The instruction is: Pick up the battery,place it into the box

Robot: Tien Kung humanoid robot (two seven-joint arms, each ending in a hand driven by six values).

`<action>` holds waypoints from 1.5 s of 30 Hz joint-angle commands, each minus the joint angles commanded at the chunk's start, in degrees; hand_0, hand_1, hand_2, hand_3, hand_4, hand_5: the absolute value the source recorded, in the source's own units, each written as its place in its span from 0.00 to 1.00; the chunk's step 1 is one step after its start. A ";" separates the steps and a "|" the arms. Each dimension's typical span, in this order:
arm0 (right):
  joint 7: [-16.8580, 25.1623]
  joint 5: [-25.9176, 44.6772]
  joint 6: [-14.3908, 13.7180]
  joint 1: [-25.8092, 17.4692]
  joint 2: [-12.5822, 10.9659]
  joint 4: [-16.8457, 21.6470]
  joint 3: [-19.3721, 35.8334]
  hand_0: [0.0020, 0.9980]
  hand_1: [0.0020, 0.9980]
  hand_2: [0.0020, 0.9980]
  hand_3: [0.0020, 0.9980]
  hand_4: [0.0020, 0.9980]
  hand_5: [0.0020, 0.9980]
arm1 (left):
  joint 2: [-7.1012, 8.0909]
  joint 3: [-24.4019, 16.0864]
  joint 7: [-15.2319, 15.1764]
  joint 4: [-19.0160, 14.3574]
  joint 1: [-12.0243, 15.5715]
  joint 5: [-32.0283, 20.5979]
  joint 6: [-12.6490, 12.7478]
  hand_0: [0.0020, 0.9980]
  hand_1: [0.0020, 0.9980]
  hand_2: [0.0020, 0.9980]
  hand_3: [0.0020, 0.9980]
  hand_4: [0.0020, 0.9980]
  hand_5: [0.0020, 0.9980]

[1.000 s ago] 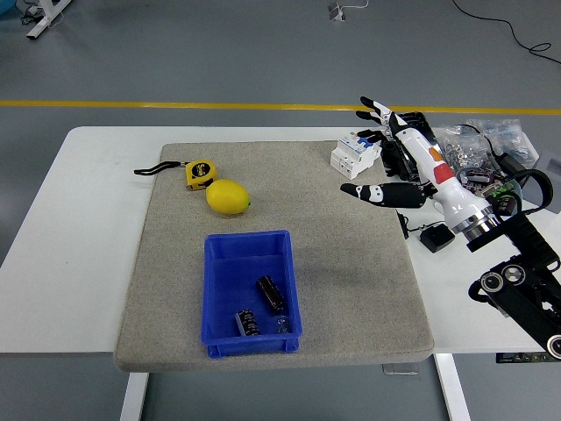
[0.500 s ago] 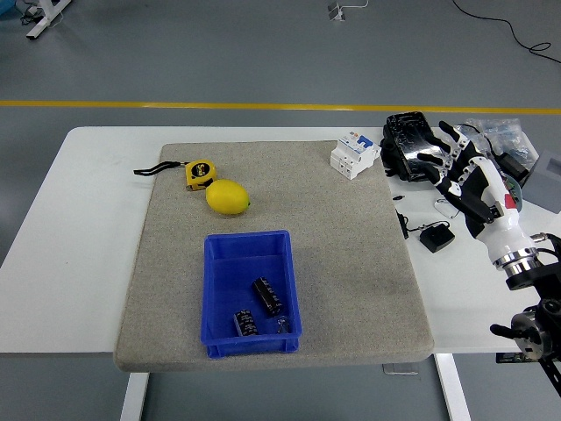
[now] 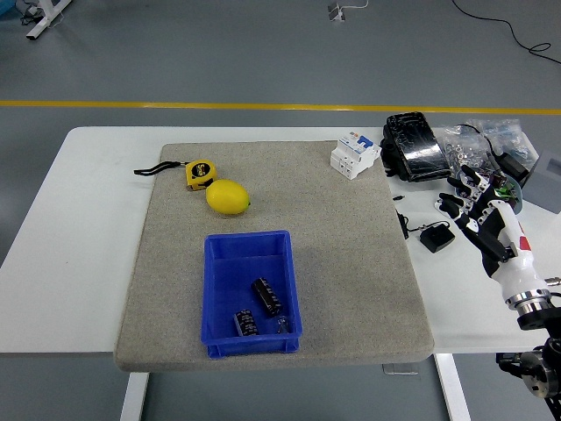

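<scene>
A blue box (image 3: 223, 279) sits on the grey mat near the table's front. Inside it lie two black cylindrical batteries, one (image 3: 268, 295) near the middle and one (image 3: 247, 323) at the front, with a small metal piece beside them. My right hand (image 3: 470, 198) is over the white table at the right, well away from the box, its fingers loosely spread and holding nothing. The left arm does not show.
A lemon (image 3: 228, 196) and a yellow tape measure (image 3: 199, 173) lie at the mat's back left. A white circuit breaker (image 3: 354, 154) stands at the mat's back right. Black packets (image 3: 412, 146), bags of parts (image 3: 478, 145) and a small black adapter (image 3: 436, 238) crowd the table's right side.
My right hand has pulled back to the right and toward the near edge, off the mat and away from the circuit breaker. The batteries in the box have not moved.
</scene>
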 joint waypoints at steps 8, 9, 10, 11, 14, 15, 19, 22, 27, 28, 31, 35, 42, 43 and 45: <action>-0.18 0.16 0.00 0.57 0.04 0.00 -0.84 0.68 0.70 0.83 0.93 1.00 0.54 | 0.03 -0.20 0.08 -0.01 0.10 0.24 0.04 0.61 0.61 0.65 0.59 0.64 0.59; -0.20 0.19 0.01 0.62 0.06 -0.01 -0.99 0.68 0.70 0.83 0.93 1.00 0.54 | 0.03 -0.24 0.11 0.00 0.12 0.32 0.05 0.61 0.61 0.65 0.59 0.64 0.59; -0.26 0.20 0.02 0.66 0.08 -0.03 -1.17 0.68 0.70 0.83 0.93 1.00 0.54 | 0.02 -0.30 0.16 -0.01 0.15 0.46 0.05 0.61 0.61 0.65 0.59 0.64 0.59; -0.31 0.20 0.02 0.67 0.10 -0.03 -1.31 0.68 0.70 0.83 0.93 1.00 0.55 | 0.02 -0.35 0.19 -0.02 0.16 0.55 0.06 0.60 0.61 0.65 0.59 0.64 0.59; -0.44 0.31 -0.01 0.65 0.17 -0.11 -1.54 0.68 0.70 0.83 0.93 1.00 0.55 | 0.01 -0.25 0.14 -0.04 0.15 0.43 0.01 0.60 0.61 0.65 0.59 0.64 0.59; -0.50 0.34 0.00 0.63 0.20 -0.14 -1.55 0.68 0.70 0.83 0.93 1.00 0.55 | 0.00 -0.17 0.10 -0.04 0.11 0.38 0.00 0.60 0.61 0.65 0.59 0.64 0.59; -0.65 0.44 -0.02 0.63 0.27 -0.20 -1.47 0.68 0.70 0.82 0.93 1.00 0.55 | -0.01 0.11 -0.06 -0.06 -0.10 0.10 -0.04 0.60 0.61 0.65 0.59 0.64 0.59; -0.70 0.68 -0.05 0.69 0.27 -0.22 -1.36 0.68 0.70 0.82 0.93 1.00 0.55 | -0.05 0.36 -0.23 -0.07 -0.30 -0.22 -0.05 0.60 0.61 0.65 0.59 0.64 0.59; -0.65 1.08 -0.02 0.74 0.24 -0.23 -1.54 0.68 0.70 0.82 0.92 1.00 0.55 | -0.12 0.74 -0.50 -0.09 -0.57 -0.80 -0.06 0.60 0.61 0.65 0.58 0.64 0.59; -0.65 1.12 0.00 0.73 0.25 -0.24 -1.57 0.68 0.70 0.82 0.92 1.00 0.55 | -0.12 0.73 -0.49 -0.09 -0.58 -0.80 -0.06 0.60 0.61 0.65 0.58 0.64 0.59; -0.63 1.41 0.02 0.70 0.36 -0.25 -1.69 0.68 0.70 0.82 0.92 1.00 0.55 | -0.09 0.56 -0.33 -0.10 -0.55 -0.41 -0.10 0.60 0.61 0.65 0.59 0.64 0.59; -0.61 1.51 -0.03 0.74 0.32 -0.22 -1.67 0.67 0.70 0.82 0.92 1.00 0.55 | -0.09 0.53 -0.29 -0.12 -0.58 -0.34 -0.13 0.60 0.61 0.65 0.59 0.64 0.59; -2.35 2.19 -0.57 0.87 0.41 -0.45 -1.99 0.67 0.70 0.82 0.90 1.00 0.56 | -0.11 0.48 -0.25 -0.17 -0.79 -0.07 -0.16 0.60 0.61 0.65 0.59 0.64 0.59; -2.39 2.22 -0.50 0.87 0.44 -0.47 -2.02 0.67 0.70 0.82 0.90 1.00 0.56 | -0.12 0.54 -0.32 -0.17 -0.80 -0.24 -0.14 0.60 0.61 0.65 0.59 0.64 0.59; -2.46 2.25 -0.31 0.92 0.43 -0.50 -2.13 0.67 0.70 0.82 0.90 1.00 0.56 | -0.15 0.51 -0.35 -0.15 -0.86 -0.25 -0.09 0.60 0.61 0.65 0.59 0.64 0.59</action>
